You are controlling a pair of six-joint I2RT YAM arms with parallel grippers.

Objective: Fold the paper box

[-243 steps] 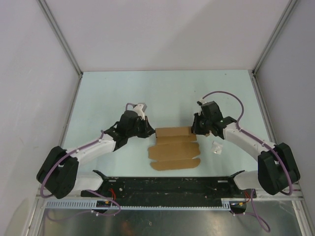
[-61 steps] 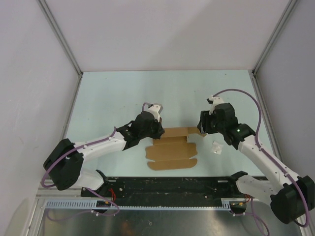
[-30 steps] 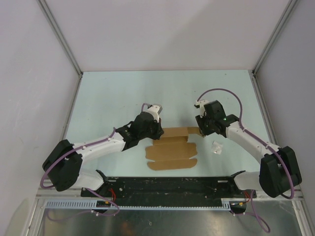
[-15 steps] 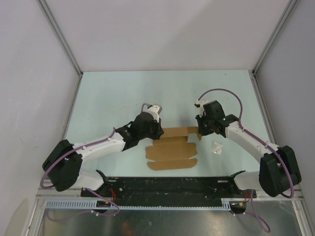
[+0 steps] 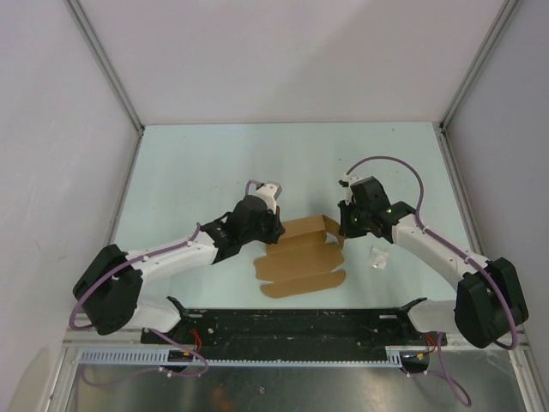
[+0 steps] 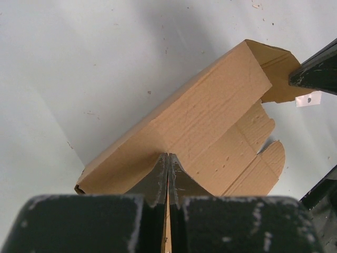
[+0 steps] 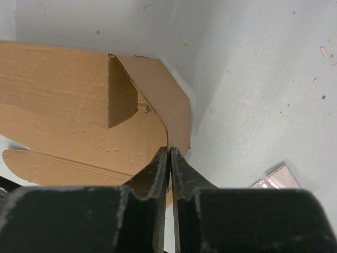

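Roughly centre on the pale table (image 5: 197, 163), towards its near half: the box (image 5: 300, 253), brown cardboard, part folded. Its near panels and rounded tabs lie flat on the table. Its far strip is raised into a long hollow ridge, closed along the top. What is inside the ridge is hidden in all three views.

Left arm (image 5: 163, 257) reaches in from the near left and right arm (image 5: 429, 245) from the near right, one at each end of the ridge.

Left gripper (image 6: 167, 158): fingers pressed together at the left end of the ridge, on its near face. A thin brown line of card shows between them, so it is pinching the box.

Right gripper (image 7: 169, 150): fingers nearly together. The angled end flap at the right end of the box runs down between the tips, so it too is pinching the box. That flap stands out from the end of the ridge. A smaller square flap beside it is turned inward across the opening.

White scrap (image 5: 378, 256): on the table just right of the box, apart from it, below the right gripper. Its edge shows in the right wrist view.
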